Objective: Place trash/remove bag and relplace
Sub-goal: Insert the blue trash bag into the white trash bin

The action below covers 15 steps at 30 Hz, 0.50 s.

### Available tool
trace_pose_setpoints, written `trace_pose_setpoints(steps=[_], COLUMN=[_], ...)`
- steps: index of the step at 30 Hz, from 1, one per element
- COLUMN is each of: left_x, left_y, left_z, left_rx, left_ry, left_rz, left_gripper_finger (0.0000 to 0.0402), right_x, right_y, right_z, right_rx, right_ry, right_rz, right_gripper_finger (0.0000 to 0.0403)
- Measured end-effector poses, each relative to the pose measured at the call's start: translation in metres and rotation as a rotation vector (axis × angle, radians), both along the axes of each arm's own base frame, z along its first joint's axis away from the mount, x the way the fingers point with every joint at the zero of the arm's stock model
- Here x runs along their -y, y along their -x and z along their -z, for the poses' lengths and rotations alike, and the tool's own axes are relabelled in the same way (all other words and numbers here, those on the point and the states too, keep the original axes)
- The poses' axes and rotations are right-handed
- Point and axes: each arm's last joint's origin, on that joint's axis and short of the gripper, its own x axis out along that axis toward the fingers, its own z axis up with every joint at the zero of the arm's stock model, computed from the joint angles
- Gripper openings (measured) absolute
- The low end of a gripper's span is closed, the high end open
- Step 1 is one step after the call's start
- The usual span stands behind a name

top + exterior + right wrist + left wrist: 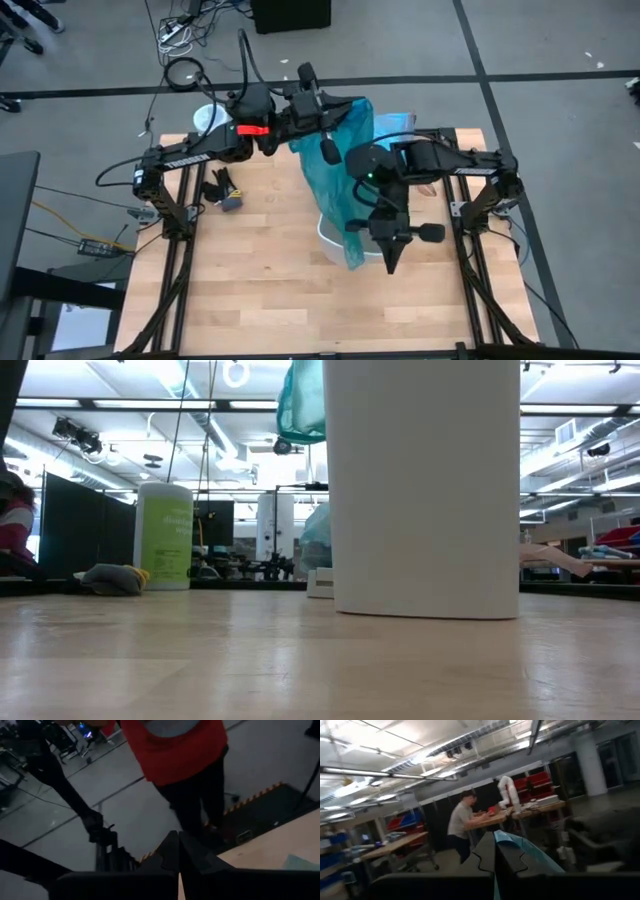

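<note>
We see the pale wooden worktop [260,290] spread under both dark arms. On it stands a tall white cylindrical bin [425,490], which fills the middle of the low view. Over the bin hangs a large, darker teal-green translucent plastic bag [335,180], stretched from the far side of the worktop down across the bin's mouth. A patch of thin, light sky-blue plastic liner [395,125] peeks out just behind the teal bag, near the far edge. The left pincer [322,112] is raised at the far side and clamped together on the top edge of the teal bag; its wrist view shows teal film caught between the fingers. The right pincer [392,262] hovers just beside the bin's near rim, fingers pressed together, and we see nothing in them. A small dark and grey pair of work gloves lies on the worktop near the left arm.
</note>
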Motion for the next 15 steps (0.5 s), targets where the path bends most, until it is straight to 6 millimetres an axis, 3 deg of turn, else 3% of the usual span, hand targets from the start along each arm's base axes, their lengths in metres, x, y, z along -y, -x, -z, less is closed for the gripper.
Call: trace_pose_setpoints(steps=[8,15], left_x=[0.005,0.014], left_y=[0.0,0.03], left_z=[0.001,-0.023], left_rx=[-0.006,0.053], left_ry=[0.017,-0.058], left_rz=[0.037,0.208], left_gripper_finger=[0.0004,0.0004], right_x=[0.023,0.027], right_y=[-0.003,0.018], right_z=[0.001,-0.017], right_rx=[0.071,0.193], right_ry=[0.075,0.075], right_rz=[0.115,0.099], right_gripper_finger=[0.0,0.0])
